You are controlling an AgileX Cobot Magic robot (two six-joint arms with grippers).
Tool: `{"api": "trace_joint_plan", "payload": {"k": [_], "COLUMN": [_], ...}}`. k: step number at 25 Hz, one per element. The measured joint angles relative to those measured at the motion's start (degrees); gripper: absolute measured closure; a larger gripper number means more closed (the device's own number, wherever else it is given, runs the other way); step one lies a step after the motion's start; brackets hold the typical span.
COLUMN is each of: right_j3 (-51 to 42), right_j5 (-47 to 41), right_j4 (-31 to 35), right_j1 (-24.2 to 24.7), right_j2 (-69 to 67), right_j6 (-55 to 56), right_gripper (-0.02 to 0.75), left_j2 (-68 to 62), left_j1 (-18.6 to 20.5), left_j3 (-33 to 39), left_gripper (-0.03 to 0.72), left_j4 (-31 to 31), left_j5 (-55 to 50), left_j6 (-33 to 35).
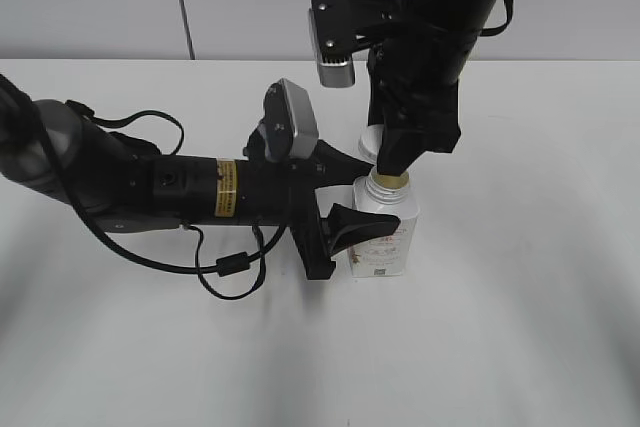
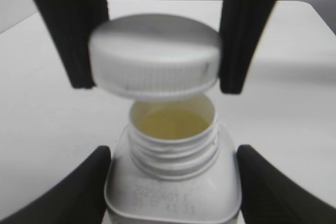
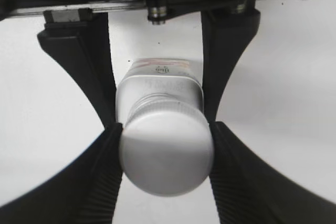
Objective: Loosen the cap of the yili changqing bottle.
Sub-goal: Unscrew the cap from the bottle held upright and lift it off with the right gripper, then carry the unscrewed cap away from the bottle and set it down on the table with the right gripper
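Observation:
The yili changqing bottle [image 1: 385, 239] stands upright on the white table, its round neck [image 2: 173, 129] open and pale yellowish liquid visible inside. My left gripper [image 1: 348, 197] is shut on the bottle's squarish body, one finger on each side [image 2: 173, 187]. My right gripper [image 1: 393, 159] comes down from above and is shut on the white ribbed cap [image 2: 155, 56]. It holds the cap off the threads, just above and slightly behind the neck. In the right wrist view the cap [image 3: 165, 150] sits between the right fingers and covers the neck of the bottle [image 3: 157, 82] below.
The white table [image 1: 520, 297] lies all around, with a grey wall panel behind. The left arm's black body and loose cables [image 1: 225, 267] lie across the left half of the table.

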State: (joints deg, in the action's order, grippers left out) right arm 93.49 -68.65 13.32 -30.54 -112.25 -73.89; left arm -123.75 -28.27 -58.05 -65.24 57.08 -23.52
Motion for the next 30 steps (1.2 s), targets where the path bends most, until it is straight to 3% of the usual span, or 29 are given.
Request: {"api": "trace_joint_plan", "payload": {"k": [7,19,26,30], "right_j3": [3.50,2.86,-7.94,-16.97], "right_j5": [-0.63,-0.69,0.21,10.36], "right_j4": [-0.01,3.66,3.88,4.13], "right_j1": [2.66,20.15,24.56,24.62], "right_j2": [0.00,1.08,2.08,2.13], "right_j6": [7.43,22.68,26.96,31.93], "right_gripper": [0.346,0.347,0.349,0.348], "left_j2": [0.00,0.00,0.00,0.00], "left_j1": [0.00,0.00,0.00,0.00], "left_j3": [0.00,0.00,0.00,0.00], "left_gripper": [0.249,0.249,0.249,0.249], "left_j4": [0.00,0.00,0.00,0.00], "left_j5": [0.00,-0.06,-0.06,-0.06], "left_j6": [0.06,0.06,0.12,0.12]}}
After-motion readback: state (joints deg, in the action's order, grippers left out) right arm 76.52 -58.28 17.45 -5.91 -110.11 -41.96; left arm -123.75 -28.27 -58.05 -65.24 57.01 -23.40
